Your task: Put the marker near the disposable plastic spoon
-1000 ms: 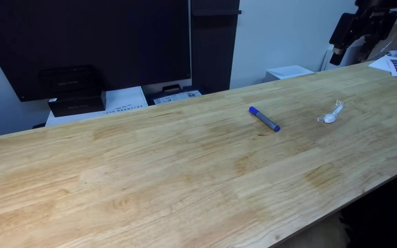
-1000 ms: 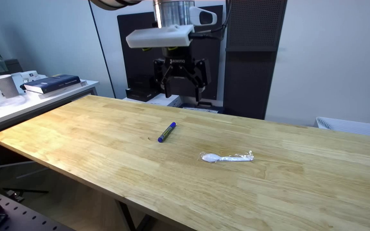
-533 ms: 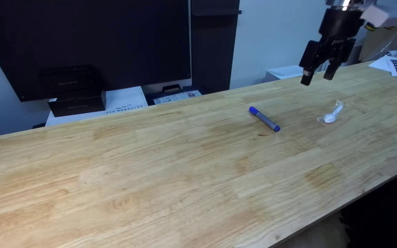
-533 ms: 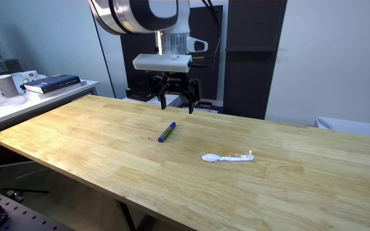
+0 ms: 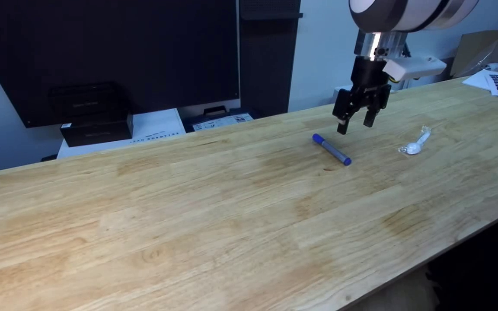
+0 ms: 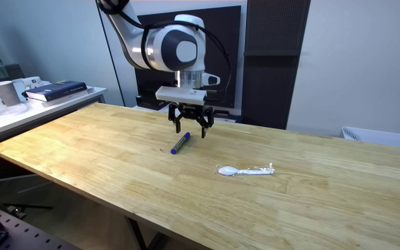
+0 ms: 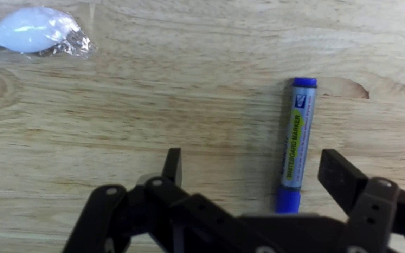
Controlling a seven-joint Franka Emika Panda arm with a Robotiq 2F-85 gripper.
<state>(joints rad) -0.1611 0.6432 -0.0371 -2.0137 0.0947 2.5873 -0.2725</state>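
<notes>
Hanging in from top edge of an exterior view with bent arm (image 6: 172, 52), left of centre, aiming pincer (image 6: 190, 132) downward above worktop (image 6: 116, 166). Spread wide, gripping nothing. In wrist view, showing marker (image 7: 298, 137) right of centre, wrapped spoon (image 7: 28, 30) at upper left.

Pale wall (image 6: 359, 69), large black panel (image 5: 102, 52), light wooden table (image 6: 325, 208), white side desk (image 6: 33, 111), dim floor (image 6: 92, 215)

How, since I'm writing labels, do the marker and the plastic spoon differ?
The marker has blue ends and a printed silvery middle; the plastic spoon is white. The marker is unwrapped, while the plastic spoon sits in a clear wrapper. In the wrist view, the marker runs roughly up the picture, the plastic spoon across it. Both rest on the wooden table.
</notes>
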